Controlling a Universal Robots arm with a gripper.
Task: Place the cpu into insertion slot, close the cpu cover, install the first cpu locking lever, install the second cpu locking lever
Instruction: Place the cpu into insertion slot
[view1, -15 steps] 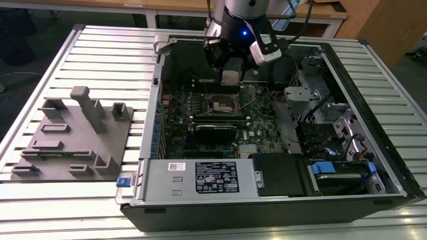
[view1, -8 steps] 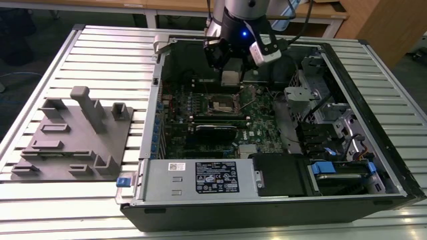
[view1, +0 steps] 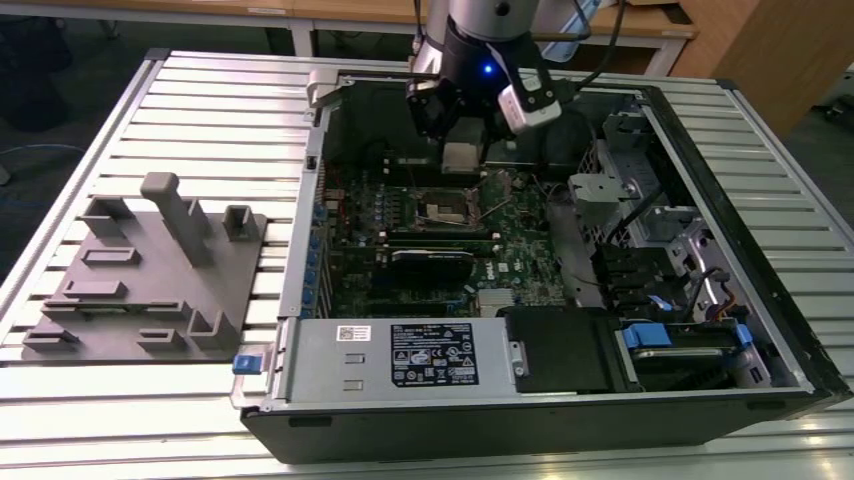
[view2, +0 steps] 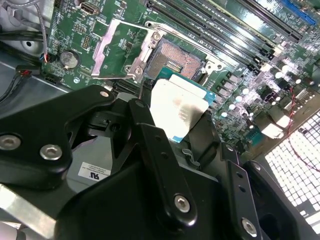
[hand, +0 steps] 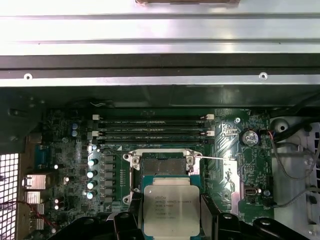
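Note:
My gripper (view1: 458, 160) hangs inside the open computer case, shut on the cpu (view1: 458, 156), a small flat silver square. In the first wrist view the cpu (hand: 171, 210) sits between the two black fingers (hand: 129, 224), just short of the insertion slot (hand: 162, 167) and above the board. The second wrist view shows the cpu (view2: 177, 107) in my gripper (view2: 175, 117), with the insertion slot (view2: 175, 59) bare and gold-brown beyond it. The cpu cover (view2: 117, 50) is swung open beside the slot. A thin lever wire (hand: 215, 158) sticks out sideways from the slot.
Memory sticks (hand: 155, 127) run along the far side of the slot. A power supply box (view1: 400, 355) fills the case's near corner, with drive bays (view1: 667, 350) at the exterior view's right. A grey fixture tray (view1: 147, 280) lies on the slatted table (view1: 200, 90).

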